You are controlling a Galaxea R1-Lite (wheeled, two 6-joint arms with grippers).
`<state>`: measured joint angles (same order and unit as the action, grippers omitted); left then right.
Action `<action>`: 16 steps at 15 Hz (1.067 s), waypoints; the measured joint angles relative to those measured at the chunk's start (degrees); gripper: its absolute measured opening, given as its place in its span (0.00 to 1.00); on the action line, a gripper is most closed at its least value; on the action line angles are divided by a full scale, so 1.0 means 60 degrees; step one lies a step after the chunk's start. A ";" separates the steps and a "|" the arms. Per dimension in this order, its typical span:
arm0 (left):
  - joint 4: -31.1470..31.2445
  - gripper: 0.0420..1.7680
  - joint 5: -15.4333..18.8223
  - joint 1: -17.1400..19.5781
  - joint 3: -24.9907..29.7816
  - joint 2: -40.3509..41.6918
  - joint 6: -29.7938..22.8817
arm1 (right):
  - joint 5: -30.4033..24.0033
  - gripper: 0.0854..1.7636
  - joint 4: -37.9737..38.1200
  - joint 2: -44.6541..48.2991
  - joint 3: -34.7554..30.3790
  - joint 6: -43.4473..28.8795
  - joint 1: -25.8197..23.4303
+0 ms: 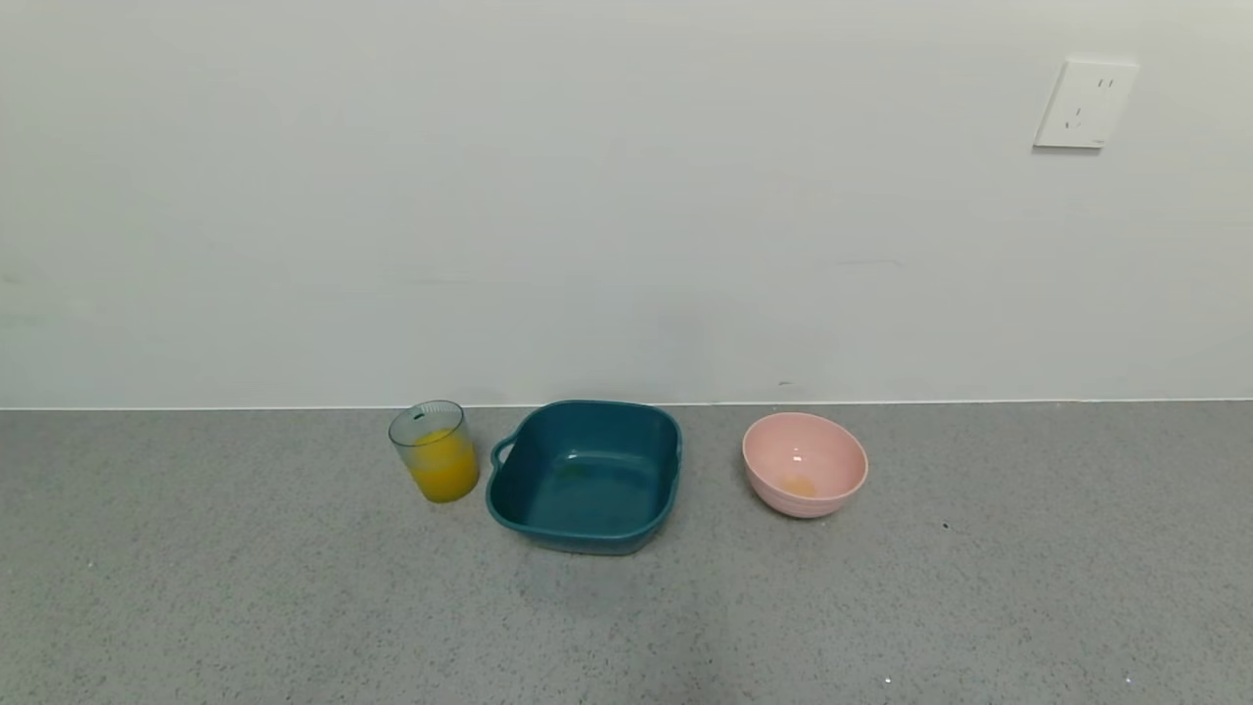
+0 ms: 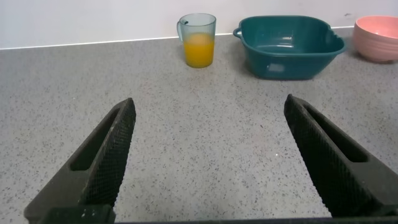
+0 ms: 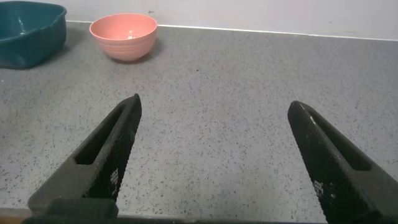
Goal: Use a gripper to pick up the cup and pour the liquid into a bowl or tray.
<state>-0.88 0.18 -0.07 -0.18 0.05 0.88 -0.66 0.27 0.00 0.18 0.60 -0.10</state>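
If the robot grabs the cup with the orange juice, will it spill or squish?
The cup looks like thin see-through plastic, so a hard squeeze might bend it. The juice fills roughly half, so gentle lifting probably won't spill. It is taller than wide, so a sideways bump could tip it.

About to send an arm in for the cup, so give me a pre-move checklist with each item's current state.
1. Cup upright, orange liquid inside: ok.
2. Teal tray beside the cup, apart from it: ok.
3. Left gripper open, nothing held: ok.
4. Counter between left gripper and cup unobstructed: ok.
5. Right gripper open, back from the pink bowl: ok.
6. Tray empty: cannot tell, a faint mark shows on its floor.
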 joint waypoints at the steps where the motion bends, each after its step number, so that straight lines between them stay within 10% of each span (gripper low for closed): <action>1: 0.0022 0.97 -0.0004 0.0000 0.0000 0.0000 0.0045 | -0.0004 0.97 0.0000 0.0000 0.0000 0.0000 0.0000; 16: 0.0270 0.97 0.0542 -0.0051 -0.1180 -0.1233 0.0376 | -0.0004 0.97 0.0000 0.0000 0.0000 0.0000 0.0000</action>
<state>0.74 3.44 -0.38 -7.27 -7.35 3.13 -0.68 0.27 0.00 0.18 0.60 -0.10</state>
